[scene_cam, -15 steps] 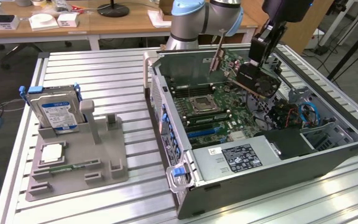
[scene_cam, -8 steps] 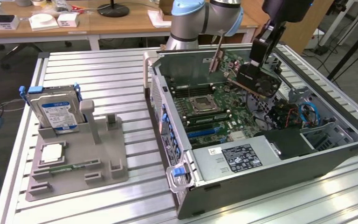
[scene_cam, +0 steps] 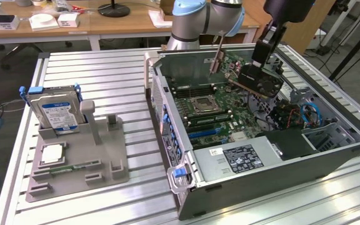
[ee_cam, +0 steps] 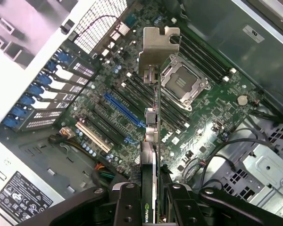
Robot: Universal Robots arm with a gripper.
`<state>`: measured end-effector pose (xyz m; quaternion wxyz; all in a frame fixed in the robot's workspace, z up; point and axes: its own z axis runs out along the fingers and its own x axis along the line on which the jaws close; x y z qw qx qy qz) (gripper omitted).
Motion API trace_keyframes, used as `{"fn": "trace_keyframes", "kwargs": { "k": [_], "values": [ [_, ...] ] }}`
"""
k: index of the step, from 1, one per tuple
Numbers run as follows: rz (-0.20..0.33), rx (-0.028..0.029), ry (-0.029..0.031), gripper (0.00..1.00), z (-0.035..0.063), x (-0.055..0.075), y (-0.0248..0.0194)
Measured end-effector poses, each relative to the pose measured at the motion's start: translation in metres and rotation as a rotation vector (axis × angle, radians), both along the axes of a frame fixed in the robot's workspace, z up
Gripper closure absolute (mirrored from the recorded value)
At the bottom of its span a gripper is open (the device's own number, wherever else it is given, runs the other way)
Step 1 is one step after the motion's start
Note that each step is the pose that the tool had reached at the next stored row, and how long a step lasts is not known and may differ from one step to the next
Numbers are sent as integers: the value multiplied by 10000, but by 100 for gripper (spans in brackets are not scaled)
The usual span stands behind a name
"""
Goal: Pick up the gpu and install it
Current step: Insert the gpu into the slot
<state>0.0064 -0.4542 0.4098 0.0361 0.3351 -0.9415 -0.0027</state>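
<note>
The gpu, a dark card with a black fan and a pale metal end bracket, hangs tilted above the motherboard inside the open computer case. My gripper is shut on the card's top edge from above. In the wrist view the gpu runs edge-on away from my gripper, with its bracket at the far end and a finger on each side. The card hovers over the motherboard, near the blue slot and the CPU socket, apart from both.
The case's power supply lies at the near end and cables at the exterior view's right. On the table at the exterior view's left, a grey fixture holds a hard drive with blue label and a memory stick.
</note>
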Motion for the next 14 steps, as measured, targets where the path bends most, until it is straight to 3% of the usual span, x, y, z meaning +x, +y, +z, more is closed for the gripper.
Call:
{"fn": "trace_keyframes", "kwargs": {
  "k": [14],
  "values": [
    [880, 0, 0, 74, -3, 0, 0]
  ]
}}
